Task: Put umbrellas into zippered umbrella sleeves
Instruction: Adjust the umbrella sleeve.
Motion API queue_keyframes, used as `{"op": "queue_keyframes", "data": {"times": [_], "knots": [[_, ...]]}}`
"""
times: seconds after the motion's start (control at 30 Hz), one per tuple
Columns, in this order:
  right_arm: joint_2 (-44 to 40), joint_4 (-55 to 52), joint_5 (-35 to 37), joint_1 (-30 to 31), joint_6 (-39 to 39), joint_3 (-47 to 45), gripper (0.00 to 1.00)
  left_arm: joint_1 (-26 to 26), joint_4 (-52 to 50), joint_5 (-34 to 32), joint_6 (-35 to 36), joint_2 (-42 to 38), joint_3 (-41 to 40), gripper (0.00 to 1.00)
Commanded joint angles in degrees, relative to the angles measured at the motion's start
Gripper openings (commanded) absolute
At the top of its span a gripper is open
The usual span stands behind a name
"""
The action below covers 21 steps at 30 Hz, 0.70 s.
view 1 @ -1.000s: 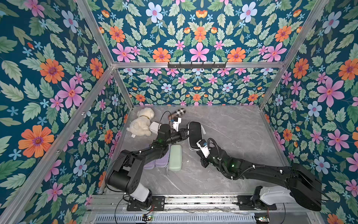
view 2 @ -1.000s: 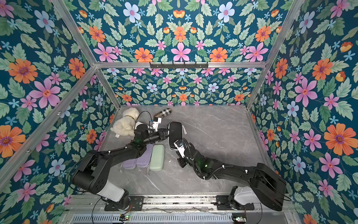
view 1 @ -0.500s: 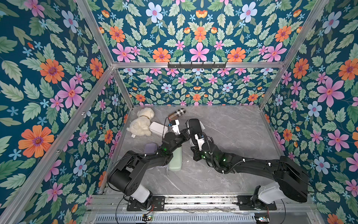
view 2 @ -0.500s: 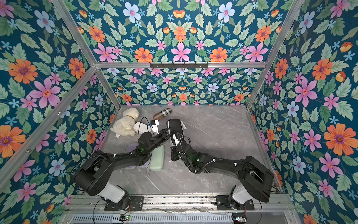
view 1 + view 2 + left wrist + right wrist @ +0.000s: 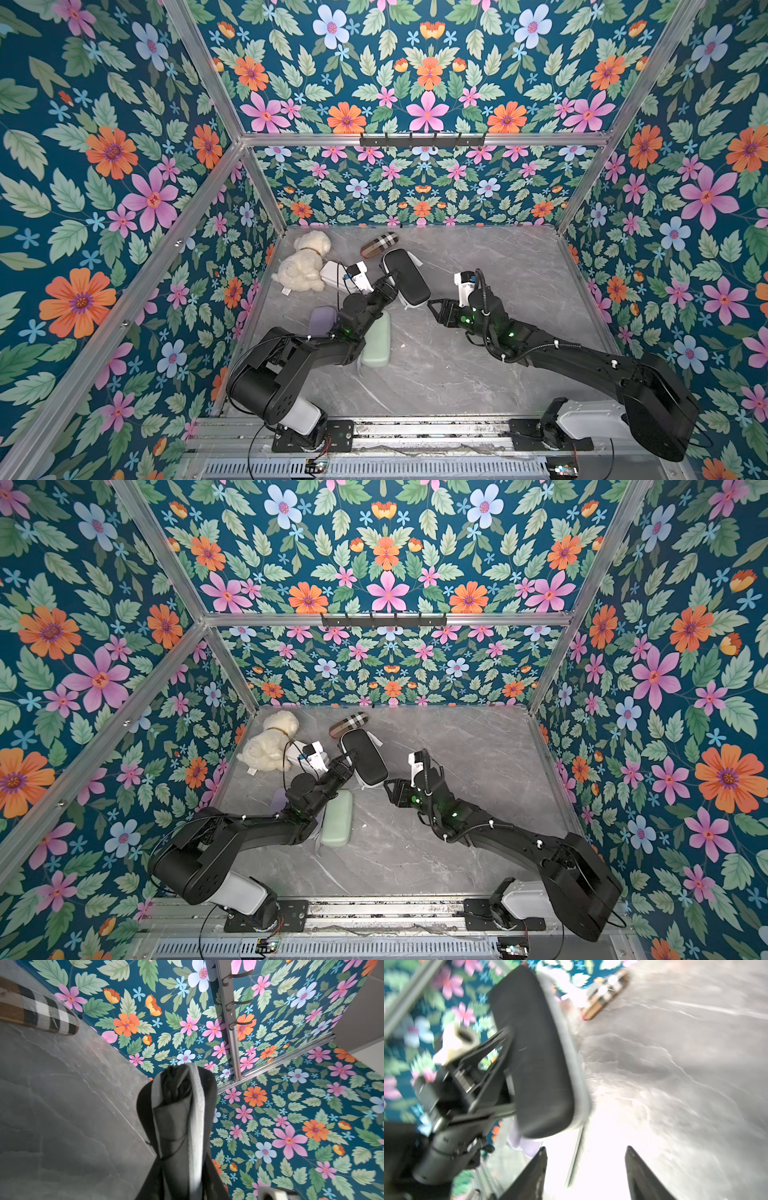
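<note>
Left arm (image 5: 291,357) and right arm (image 5: 582,359) show matte black links, bulky round shoulder joints nearest the rail (image 5: 428,430), white base housings (image 5: 590,419) on it. Farthest from the rail: green status lights (image 5: 468,320), white wrist cameras (image 5: 463,286), looped black cable (image 5: 483,282).

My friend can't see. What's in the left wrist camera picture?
A black sleeve with a grey rim is close up in the lower middle, partly open, with the crinkly black umbrella showing inside. Around it are the grey marble table, a tan plaid capsule and a flowery wall.
</note>
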Motion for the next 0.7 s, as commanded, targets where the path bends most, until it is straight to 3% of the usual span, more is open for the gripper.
{"op": "queue_keyframes", "data": {"times": [0.0, 0.3, 0.43, 0.53, 0.67], "knots": [[-0.50, 7.25, -6.38, -1.72, 11.73, -1.99, 0.66, -0.94, 9.70, -2.71, -2.19, 0.33, 0.33, 0.02], [5.46, 27.19, -8.71, -1.53, 22.69, -2.10, 0.73, -4.02, 11.97, -5.87, -4.24, 1.96, 0.92, 0.06], [7.97, 33.66, -6.12, -1.33, 25.69, -2.71, 0.73, -5.59, 13.50, -6.61, -4.52, 2.72, 1.77, 0.09], [8.52, 36.43, -3.55, -1.39, 25.57, -1.72, 0.72, -7.21, 12.70, -6.68, -3.84, 3.22, 2.70, 0.16], [9.05, 37.16, -3.54, -1.46, 24.38, 0.79, 0.66, -7.74, 12.42, -4.80, -3.60, 3.87, 2.21, 0.37]]}}
